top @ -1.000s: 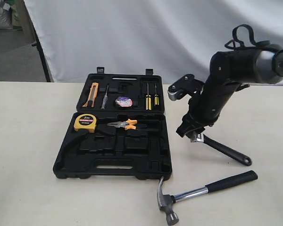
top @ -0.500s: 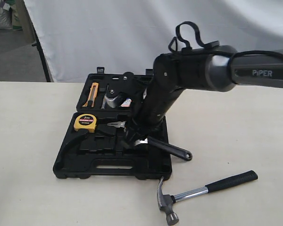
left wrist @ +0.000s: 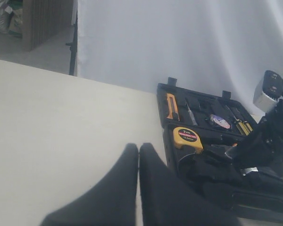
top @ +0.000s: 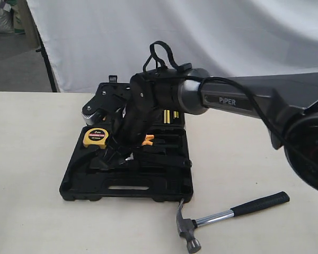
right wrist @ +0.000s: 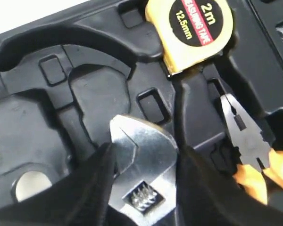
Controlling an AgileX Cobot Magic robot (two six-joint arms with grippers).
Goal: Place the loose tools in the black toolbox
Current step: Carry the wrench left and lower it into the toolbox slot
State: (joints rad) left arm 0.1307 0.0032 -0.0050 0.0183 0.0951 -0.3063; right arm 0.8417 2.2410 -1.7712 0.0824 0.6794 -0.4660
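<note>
two arms, one open case. my right gripper [right wrist: 144, 172] is clamped on the silver head of an adjustable wrench [right wrist: 146, 153], with a black finger pressing each side. it holds the wrench low over the moulded recesses of the black toolbox [top: 148, 182]; whether the wrench touches the plastic i cannot tell.

the case lies open on the pale table [top: 32, 159] in the middle of the exterior view, lid half at twelve o'clock and tray half at six. in the tray, a yellow tape measure [top: 96, 137] sits at ten o'clock. orange-handled pliers [right wrist: 245, 150] lie just beside it toward three o'clock.

my right arm reaches in from three o'clock and hides much of the lid. a hammer [top: 228, 214] lies loose on the table at five o'clock from the case, its claw just beside the near corner.

my left gripper [left wrist: 137, 150] hangs over bare table at nine o'clock from the case, its two dark fingers pressed together on nothing.
</note>
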